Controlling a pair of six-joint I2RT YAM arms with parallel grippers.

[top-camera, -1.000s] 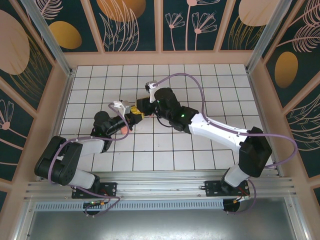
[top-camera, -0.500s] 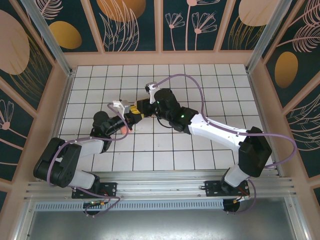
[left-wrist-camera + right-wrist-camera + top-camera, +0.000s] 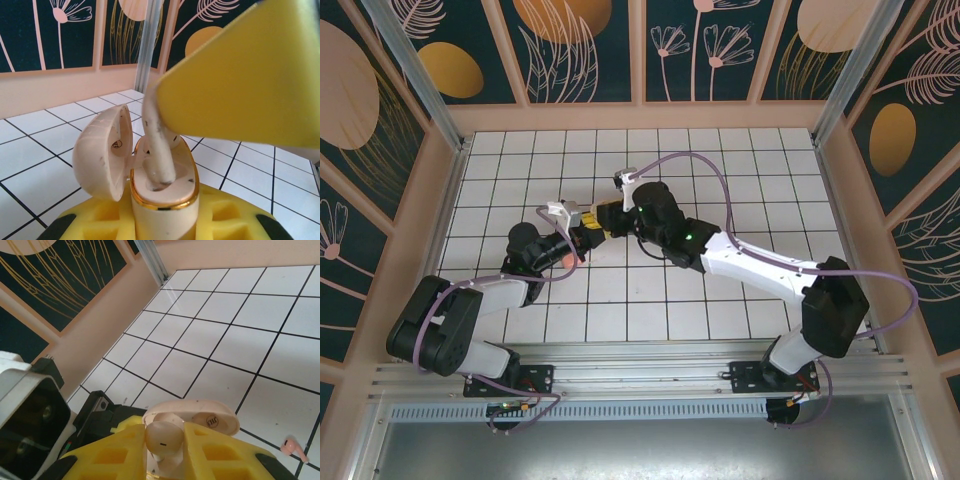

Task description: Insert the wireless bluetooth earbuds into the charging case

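while its lid (image 3: 100, 155) gapes, case (image 3: 165, 214) looks cream.

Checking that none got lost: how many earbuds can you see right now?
2. One earbud is pinched in the right gripper, stem dipping into the open case that the left gripper holds. The other earbud lies loose on the tiled table. The case's inside is partly hidden.

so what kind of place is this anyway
Probably a robot test cell, not a home: a left arm and right arm bolted to a metal rail at the near edge of a white tiled table, boxed in by aluminium posts and printed floral wall panels.
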